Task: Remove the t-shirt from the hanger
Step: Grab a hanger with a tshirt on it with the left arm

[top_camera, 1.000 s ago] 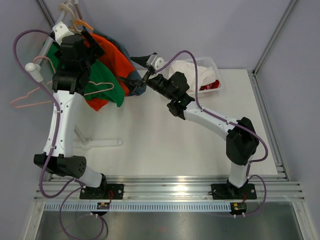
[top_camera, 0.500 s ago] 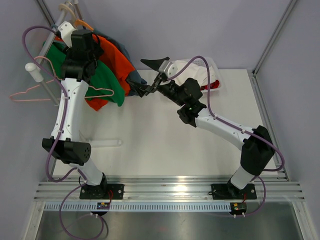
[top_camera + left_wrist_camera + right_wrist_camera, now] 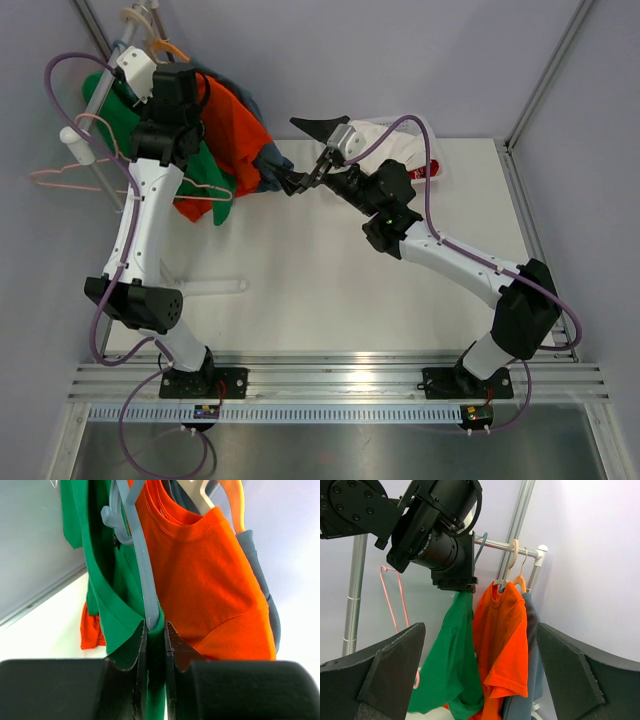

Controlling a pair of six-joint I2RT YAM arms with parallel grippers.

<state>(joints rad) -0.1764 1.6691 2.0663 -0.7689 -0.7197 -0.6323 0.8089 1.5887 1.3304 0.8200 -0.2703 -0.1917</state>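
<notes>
A green t-shirt [image 3: 107, 600] hangs on a grey-blue hanger [image 3: 141, 555] from the rack rail [image 3: 495, 544]. My left gripper [image 3: 156, 625] is shut on its collar where the hanger's arm runs under the cloth. The top view shows that gripper [image 3: 188, 108] high at the rack, with the green t-shirt [image 3: 218, 172] drooping below it. My right gripper [image 3: 481, 627] is open and empty, facing the clothes from a short way off, and its fingers [image 3: 320, 126] are spread wide in the top view.
An orange t-shirt [image 3: 505, 635] and a grey one [image 3: 535, 655] hang beside the green one on their own hangers. Bare pink hangers [image 3: 70, 175] hang at the left. A white basket [image 3: 428, 128] of clothes sits at the back. The rack's foot [image 3: 200, 288] lies on the table.
My left gripper has closed from wide open onto the green t-shirt's collar and hanger. The right arm has drawn back to the right and risen a little, still open.
</notes>
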